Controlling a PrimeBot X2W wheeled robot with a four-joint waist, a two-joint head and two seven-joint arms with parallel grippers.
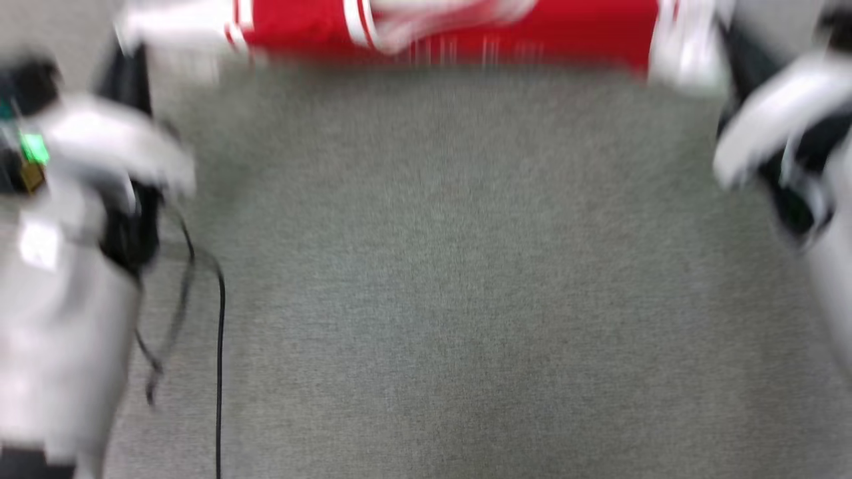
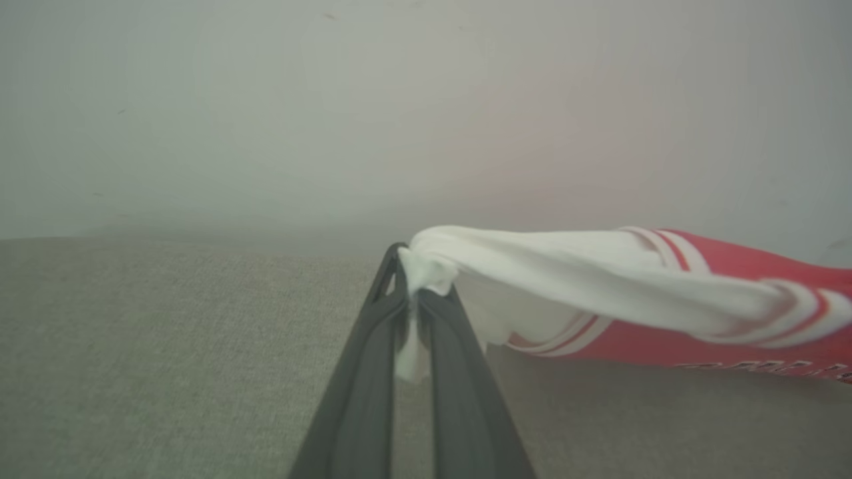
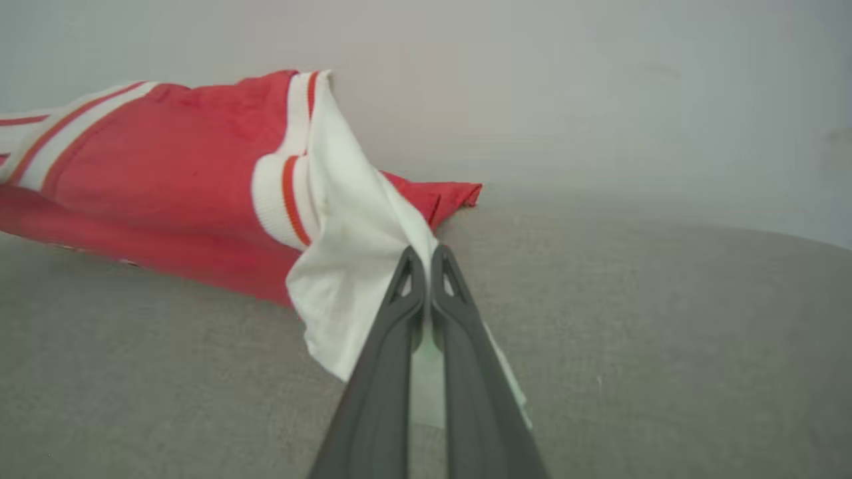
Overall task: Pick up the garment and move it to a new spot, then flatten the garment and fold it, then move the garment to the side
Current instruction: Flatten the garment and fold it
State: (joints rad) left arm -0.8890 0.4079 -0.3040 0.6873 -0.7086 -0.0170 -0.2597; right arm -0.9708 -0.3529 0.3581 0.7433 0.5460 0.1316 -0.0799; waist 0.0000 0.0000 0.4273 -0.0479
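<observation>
The red garment [image 1: 466,30] stretches across the top of the blurred head view, its white sleeve ends at either side. My left gripper [image 2: 413,266] is shut on a bunch of white sleeve fabric, and the garment [image 2: 665,299] trails off to the right, lifted above the grey surface. My right gripper [image 3: 426,256] is shut on the other white sleeve end, with the red body of the garment [image 3: 166,166] stretching to the left above the surface. In the head view the left gripper [image 1: 136,50] and the right gripper [image 1: 725,46] reach to the garment's two ends.
Grey carpet-like surface [image 1: 452,279] spreads across the middle. A black cable [image 1: 219,346] hangs by my pale left forearm [image 1: 66,266]. My right forearm [image 1: 799,146] is at the right edge. A pale wall [image 2: 333,100] stands behind.
</observation>
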